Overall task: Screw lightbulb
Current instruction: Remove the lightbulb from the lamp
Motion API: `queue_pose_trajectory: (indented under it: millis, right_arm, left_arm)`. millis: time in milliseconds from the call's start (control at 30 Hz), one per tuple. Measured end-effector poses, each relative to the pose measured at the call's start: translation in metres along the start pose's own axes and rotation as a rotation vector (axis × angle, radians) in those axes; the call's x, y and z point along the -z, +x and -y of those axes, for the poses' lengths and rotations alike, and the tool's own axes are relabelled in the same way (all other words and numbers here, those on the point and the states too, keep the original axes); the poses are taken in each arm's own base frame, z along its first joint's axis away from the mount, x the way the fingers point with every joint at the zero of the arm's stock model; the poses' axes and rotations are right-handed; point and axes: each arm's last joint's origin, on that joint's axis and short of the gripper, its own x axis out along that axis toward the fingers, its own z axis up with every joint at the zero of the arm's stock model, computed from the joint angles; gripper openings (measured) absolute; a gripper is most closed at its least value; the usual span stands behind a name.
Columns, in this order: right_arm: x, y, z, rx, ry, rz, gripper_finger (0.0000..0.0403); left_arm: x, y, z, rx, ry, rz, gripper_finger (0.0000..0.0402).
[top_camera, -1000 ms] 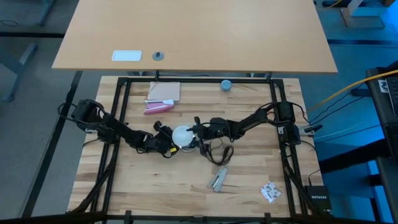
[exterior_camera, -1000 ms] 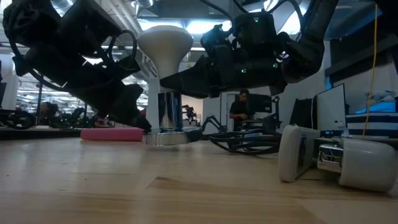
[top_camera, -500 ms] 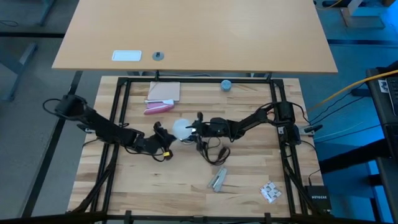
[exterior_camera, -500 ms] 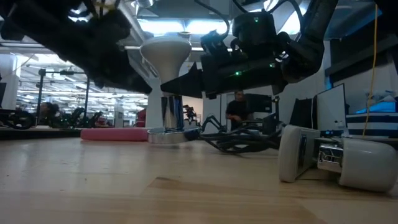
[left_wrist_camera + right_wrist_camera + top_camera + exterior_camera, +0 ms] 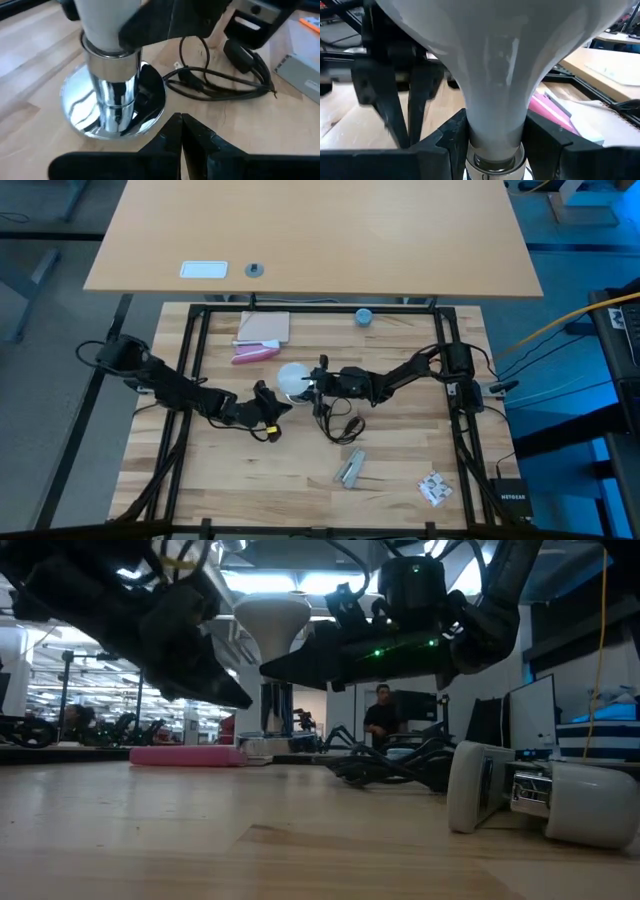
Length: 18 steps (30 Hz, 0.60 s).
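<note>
The frosted-white lightbulb (image 5: 291,379) stands upright, neck down, in the silvery socket (image 5: 111,97). The socket's round base (image 5: 80,107) hangs just above the wooden table. My right gripper (image 5: 308,385) reaches in level from the table's right and is shut on the bulb's neck. My left gripper (image 5: 181,119) is shut and touches nothing. It hovers above the table just to the near left of the socket, tipped a little downward (image 5: 235,695). My right gripper pinches the bulb's narrow neck (image 5: 495,125) between its two fingers (image 5: 445,142), just above the socket's collar. The fingers come in level from the table's right, one on each side of the neck. The bulb stays upright, globe on top (image 5: 270,612).
The socket's thin black cord (image 5: 345,420) loops on the table near my right gripper. A pink bar (image 5: 252,354) and a tan pad (image 5: 264,328) lie at the far left, a blue-grey cap (image 5: 364,316) at the far edge. A grey stapler (image 5: 540,795) lies nearer.
My left gripper, shut throughout, has risen off the socket's base and drawn back a little toward the table's left. My right gripper has swung the bulb toward the far edge, and the socket has moved that way with it.
</note>
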Motion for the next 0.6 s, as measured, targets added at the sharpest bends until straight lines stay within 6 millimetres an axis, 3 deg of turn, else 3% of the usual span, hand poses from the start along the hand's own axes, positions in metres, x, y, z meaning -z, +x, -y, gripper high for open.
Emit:
queue_pose_trajectory:
  millis: [233,400,600]
  right_arm:
    - [-0.001,0.0,0.0,0.003,0.001,0.008,0.0162]
    - [-0.001,0.0,0.001,0.041,0.002,0.007,0.0162]
    - [-0.001,0.0,0.001,0.027,-0.002,0.009,0.0162]
  left_arm:
    - [0.002,0.02,0.001,0.008,-0.028,0.081,0.0002]
    - [0.015,0.033,0.001,0.002,-0.059,0.056,0.0001]
    - [0.028,0.04,-0.006,-0.129,-0.066,0.051,0.0001]
